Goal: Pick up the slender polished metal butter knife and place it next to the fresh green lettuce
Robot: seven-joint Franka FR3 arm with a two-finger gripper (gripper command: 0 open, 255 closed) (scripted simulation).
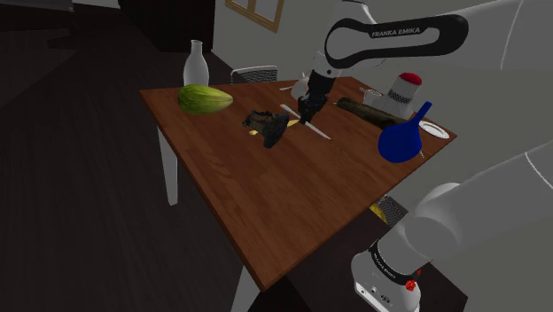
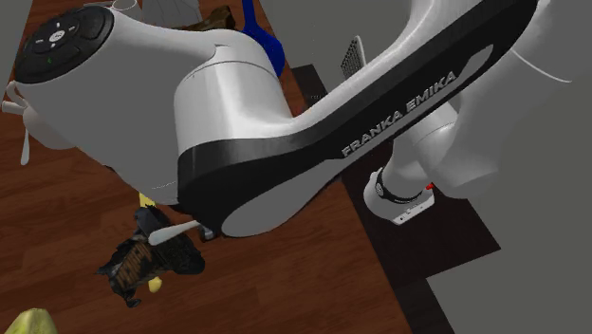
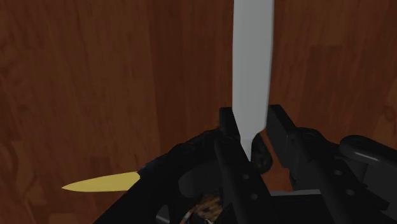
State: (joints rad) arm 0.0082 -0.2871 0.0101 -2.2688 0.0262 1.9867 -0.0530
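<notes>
The butter knife (image 1: 312, 125) is a thin grey blade held above the brown wooden table (image 1: 266, 195), near the far side. My gripper (image 1: 306, 113) is closed on it. In the wrist view the grey blade (image 3: 253, 63) runs away from the gripper (image 3: 251, 122), and the two black fingers (image 3: 228, 137) press against its narrow end from both sides. The knife is lifted off the wood. The green lettuce (image 1: 206, 98) lies at the table's far corner, towards the shoulder view's left of the knife, and its edge (image 2: 28, 323) peeks into the second exterior view.
A dark lumpy object (image 1: 266, 125) with a yellow tip (image 3: 102, 182) lies just beside the gripper, between knife and lettuce. A glass bottle (image 1: 196, 64) stands behind the lettuce. A blue flask (image 1: 403, 137), a dark long object (image 1: 368, 108) and a plate (image 1: 434, 129) sit at the shoulder view's right.
</notes>
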